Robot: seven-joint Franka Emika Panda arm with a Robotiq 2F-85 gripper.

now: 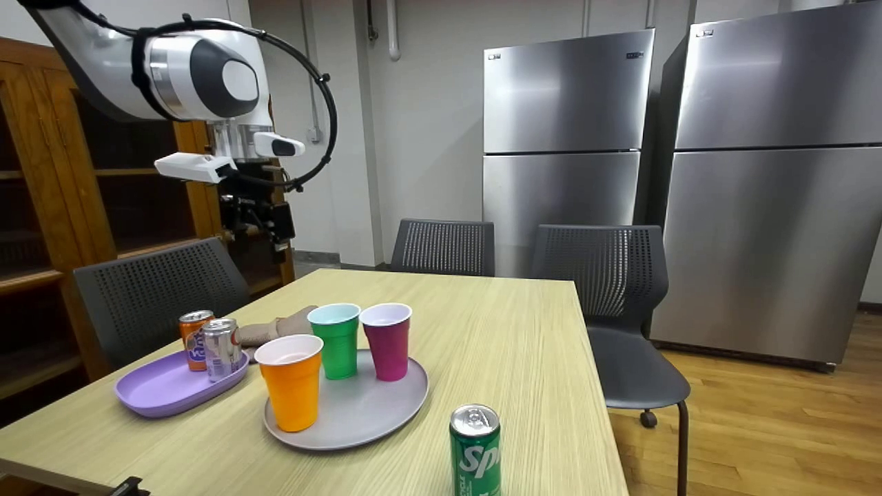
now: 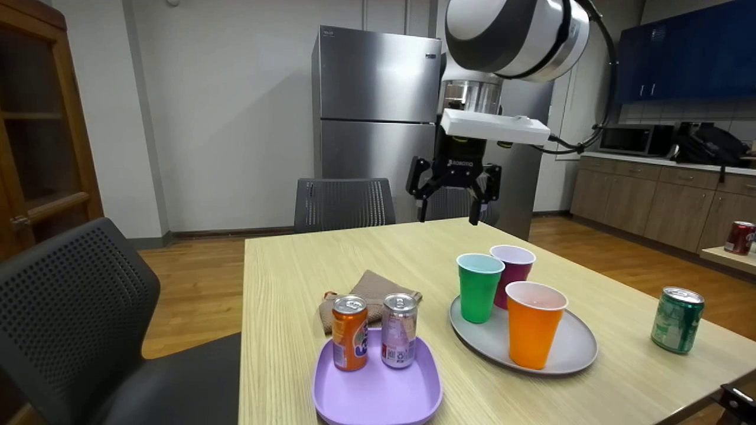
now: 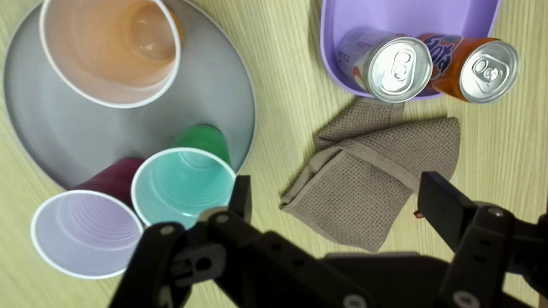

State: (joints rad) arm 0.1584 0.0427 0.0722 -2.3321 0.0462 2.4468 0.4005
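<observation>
We hold nothing yet: our end effector (image 2: 448,216) is wide apart. Below it, the cloth (image 3: 364,192) lies untouched; the orange can (image 2: 348,339) stands on the tray (image 2: 378,392).

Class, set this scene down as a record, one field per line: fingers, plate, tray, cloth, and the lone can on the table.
Fingers: spread apart, gripping nothing, raised clear of the table
Plate: gray; bears orange cup, green cup, purple cup, all upright
Tray: purple; orange can and silver can upright on it
Cloth: brown, folded, next to the tray
Green can: upright on the table, apart from plate and tray
</observation>
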